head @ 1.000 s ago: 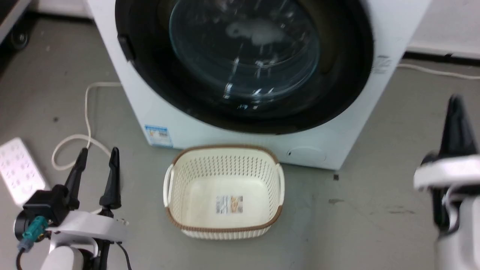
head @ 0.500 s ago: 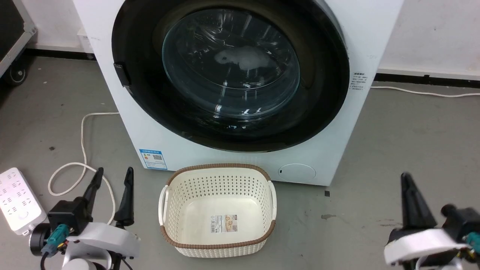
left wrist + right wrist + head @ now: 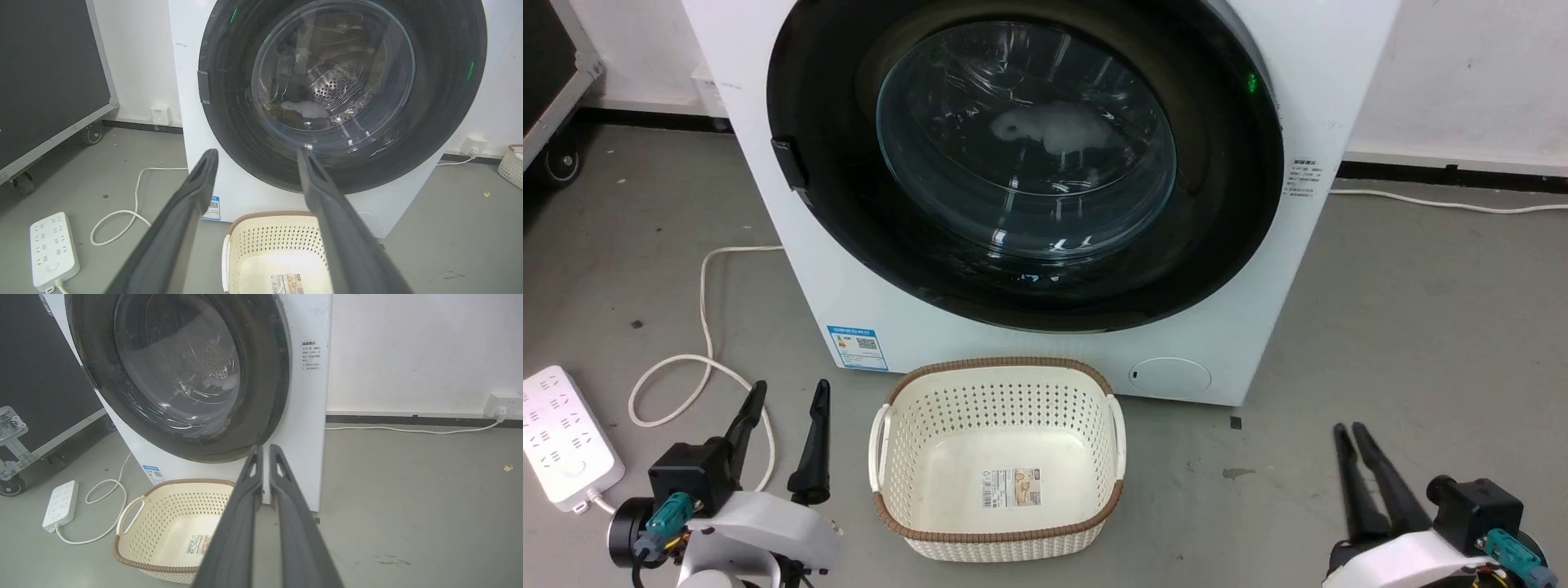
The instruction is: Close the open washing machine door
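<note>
The washing machine door (image 3: pixel 1025 155), round and black-rimmed with a bulging glass window, lies flat against the white machine (image 3: pixel 1339 82); no gap shows at its rim. It also shows in the left wrist view (image 3: pixel 333 73) and the right wrist view (image 3: pixel 179 371). My left gripper (image 3: pixel 792 384) hovers low at the lower left, open and empty, well short of the machine; the left wrist view shows its spread fingers (image 3: pixel 256 152). At the lower right my right gripper (image 3: pixel 1347 426) is shut on nothing, its fingers nearly touching (image 3: pixel 264 448), clear of the door.
A cream perforated basket (image 3: pixel 996 457) stands empty on the grey floor in front of the machine. A white power strip (image 3: pixel 564 433) and its looped cable (image 3: pixel 707 327) lie at the left. A black wheeled case (image 3: pixel 49 73) stands further left. A small round flap (image 3: pixel 1170 377) sits low on the machine.
The head camera tilted up early on, then held still. My right gripper has dropped from beside the machine to the lower right. My left gripper has drifted slightly down and right.
</note>
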Controlling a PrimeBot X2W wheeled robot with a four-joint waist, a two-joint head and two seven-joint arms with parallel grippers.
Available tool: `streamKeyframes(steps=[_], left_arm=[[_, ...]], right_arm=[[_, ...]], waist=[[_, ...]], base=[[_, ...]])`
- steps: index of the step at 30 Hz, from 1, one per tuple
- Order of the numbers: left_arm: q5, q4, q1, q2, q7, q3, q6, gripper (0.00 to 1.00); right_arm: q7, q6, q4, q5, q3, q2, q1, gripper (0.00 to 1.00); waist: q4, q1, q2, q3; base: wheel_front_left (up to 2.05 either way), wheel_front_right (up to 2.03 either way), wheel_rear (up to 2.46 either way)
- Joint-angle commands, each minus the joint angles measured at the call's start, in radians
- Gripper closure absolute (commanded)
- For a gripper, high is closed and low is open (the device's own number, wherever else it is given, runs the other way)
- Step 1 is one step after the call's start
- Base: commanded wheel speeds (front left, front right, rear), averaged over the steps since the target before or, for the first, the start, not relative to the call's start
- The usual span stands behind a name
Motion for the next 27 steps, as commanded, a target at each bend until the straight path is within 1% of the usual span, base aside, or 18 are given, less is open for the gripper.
streamKeyframes(steps=[1,8,15,27], left_arm=[[-0.003,0.004,0.003,-0.003,-0.005,0.000,0.004,0.00],[-0.009,0.007,-0.002,-0.002,-0.010,-0.001,0.009,0.00],[-0.032,0.007,-0.002,-0.009,0.013,0.001,0.016,0.00],[-0.043,0.014,-0.011,-0.001,0.017,-0.008,0.014,0.00]], right_arm=[[0.003,-0.001,-0.009,0.005,0.001,-0.003,0.016,0.00],[0.011,-0.001,-0.021,0.013,0.002,-0.003,0.023,0.00],[0.005,-0.001,-0.019,0.026,0.000,-0.003,0.025,0.00],[-0.009,-0.001,-0.002,0.034,-0.008,-0.003,0.017,0.00]], waist=[[0.000,0.0000,0.0000,0.000],[-0.003,0.0000,0.0000,-0.001],[-0.006,0.0000,0.0000,0.001],[0.000,0.0000,0.0000,0.003]], base=[[0.00,0.00,0.00],[0.00,0.00,0.00],[0.00,0.00,0.00],[0.00,0.00,0.00]])
